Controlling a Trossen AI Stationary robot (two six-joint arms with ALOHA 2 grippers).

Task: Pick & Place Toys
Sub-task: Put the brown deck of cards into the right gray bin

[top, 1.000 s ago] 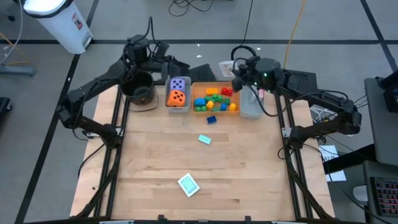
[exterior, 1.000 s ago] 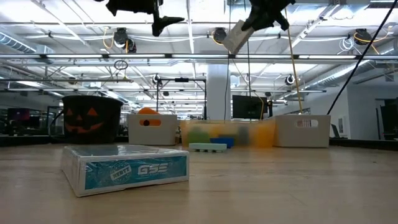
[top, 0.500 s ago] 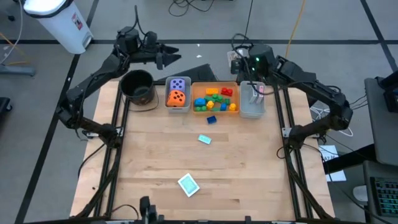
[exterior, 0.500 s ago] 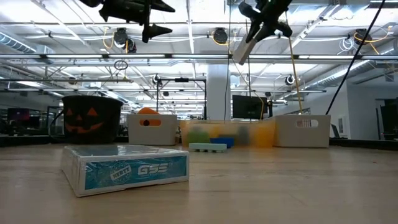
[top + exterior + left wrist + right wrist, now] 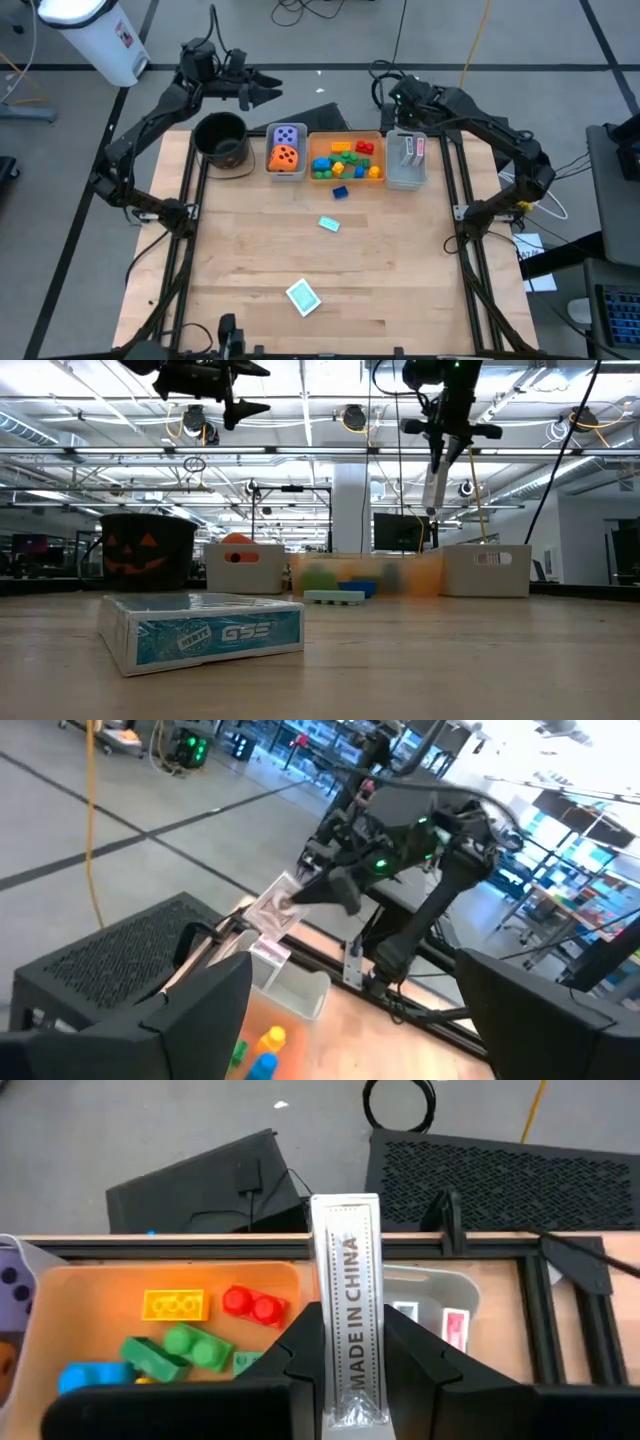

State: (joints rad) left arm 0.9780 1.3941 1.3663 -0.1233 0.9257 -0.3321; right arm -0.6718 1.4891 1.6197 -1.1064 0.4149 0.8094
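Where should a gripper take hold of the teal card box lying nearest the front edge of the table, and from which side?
The teal card box lies flat, turned diagonally. Probably best gripped from straight above, fingers across its two long sides, wrist turned to match.

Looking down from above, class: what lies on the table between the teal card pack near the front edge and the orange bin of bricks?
In the high view, between the teal pack and the orange bin lie a smaller teal card and, just before the bin, a loose blue brick. Otherwise bare wood.
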